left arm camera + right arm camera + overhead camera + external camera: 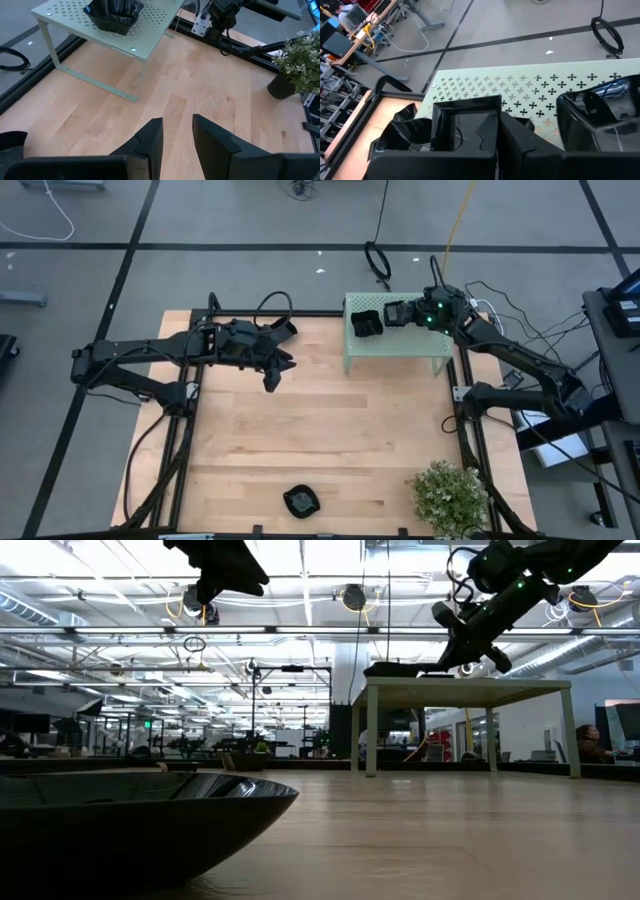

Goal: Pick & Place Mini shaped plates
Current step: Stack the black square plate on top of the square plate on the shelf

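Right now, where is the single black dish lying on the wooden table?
In the high view, the black dish lies at the table's near edge, left of the small plant, far from both arms.

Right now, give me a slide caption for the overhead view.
Right end effector holds a black plate over the green stand; another plate lies near the table's front edge.

low-view dish [130, 825]: cut off by the left and bottom edges, blurred, shape unclear
plant [300, 60]: cropped at the right edge in the left wrist view
stack on stand [367, 323]: dish count unreadable from above
right gripper [492, 135]: fingertips hidden behind the square plate [465, 122]
person [590, 743]: partly hidden, too small
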